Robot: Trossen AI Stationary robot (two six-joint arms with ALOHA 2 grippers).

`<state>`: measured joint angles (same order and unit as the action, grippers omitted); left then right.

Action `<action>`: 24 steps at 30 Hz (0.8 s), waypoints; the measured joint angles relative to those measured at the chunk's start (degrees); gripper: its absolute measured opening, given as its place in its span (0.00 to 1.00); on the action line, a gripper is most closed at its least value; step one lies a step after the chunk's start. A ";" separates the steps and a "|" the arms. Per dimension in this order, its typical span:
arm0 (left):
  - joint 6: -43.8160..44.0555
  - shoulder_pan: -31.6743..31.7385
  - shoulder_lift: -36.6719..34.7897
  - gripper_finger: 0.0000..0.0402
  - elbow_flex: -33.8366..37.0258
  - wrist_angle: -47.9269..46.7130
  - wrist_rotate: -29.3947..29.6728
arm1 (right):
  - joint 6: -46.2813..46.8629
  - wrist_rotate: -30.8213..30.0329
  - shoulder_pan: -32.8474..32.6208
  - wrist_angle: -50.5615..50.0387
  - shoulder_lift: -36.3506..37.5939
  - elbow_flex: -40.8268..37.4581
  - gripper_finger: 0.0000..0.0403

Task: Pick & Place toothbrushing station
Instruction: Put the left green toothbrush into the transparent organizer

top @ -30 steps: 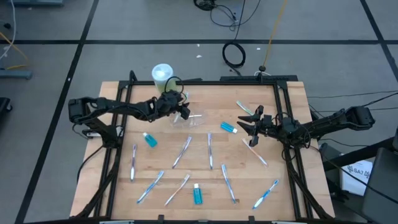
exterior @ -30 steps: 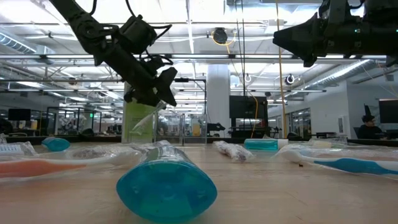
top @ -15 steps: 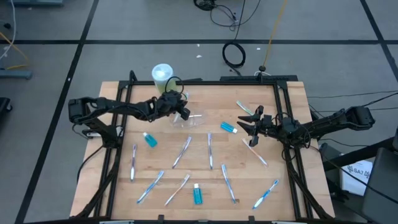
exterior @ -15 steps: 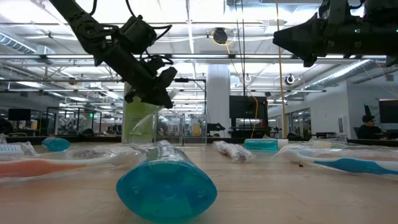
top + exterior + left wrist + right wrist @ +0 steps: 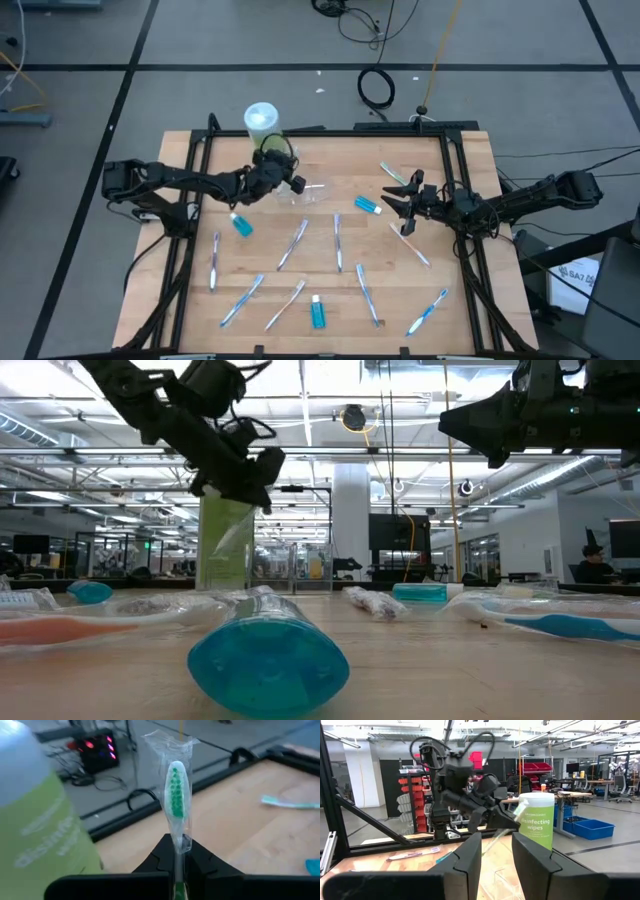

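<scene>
Wrapped toothbrush (image 5: 176, 795) lifted in the left gripper (image 5: 176, 870), beside the wipes canister (image 5: 35, 820).

Its jaws pinch the handle above the table's (image 5: 460, 300) far-left part. The right gripper (image 5: 496, 851) hangs part-open, seemingly empty, over the right side.

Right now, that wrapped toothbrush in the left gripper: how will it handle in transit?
Probably light and stiff: the toothbrush stands upright from the left gripper, no droop. Its clear wrapper looks slick and loose, so it may slip or twist between the fingers. Pinched high on the handle, it could pivot if it brushes the wipes canister.
</scene>
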<state>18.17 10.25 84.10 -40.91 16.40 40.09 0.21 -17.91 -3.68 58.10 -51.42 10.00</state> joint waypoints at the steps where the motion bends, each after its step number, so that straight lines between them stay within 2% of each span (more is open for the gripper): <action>1: 1.14 -1.00 0.02 0.02 0.00 -0.08 2.29 | 0.00 0.00 0.00 -0.05 0.01 0.00 0.25; 7: 6.13 -6.42 2.19 0.06 0.07 -0.48 17.58 | 0.00 0.00 0.00 -0.12 -0.02 0.00 0.25; 9: 6.41 -7.48 3.19 0.05 0.07 -0.05 20.25 | 0.00 0.00 0.00 -0.11 -0.01 0.00 0.25; 13: 8.34 -8.27 6.11 0.02 0.07 0.61 20.44 | 0.00 -0.02 0.00 -0.08 -0.02 0.00 0.25; 18: 12.30 -8.07 10.24 0.08 0.07 1.23 20.99 | 0.43 -0.01 0.00 -0.08 0.00 0.00 0.25; 24: 12.27 -7.64 11.95 0.07 0.04 1.51 18.03 | 0.66 0.00 0.00 -0.08 -0.02 0.00 0.25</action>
<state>30.44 2.61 96.05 -40.86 17.91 58.12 0.86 -17.91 -3.68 58.02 -51.44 10.00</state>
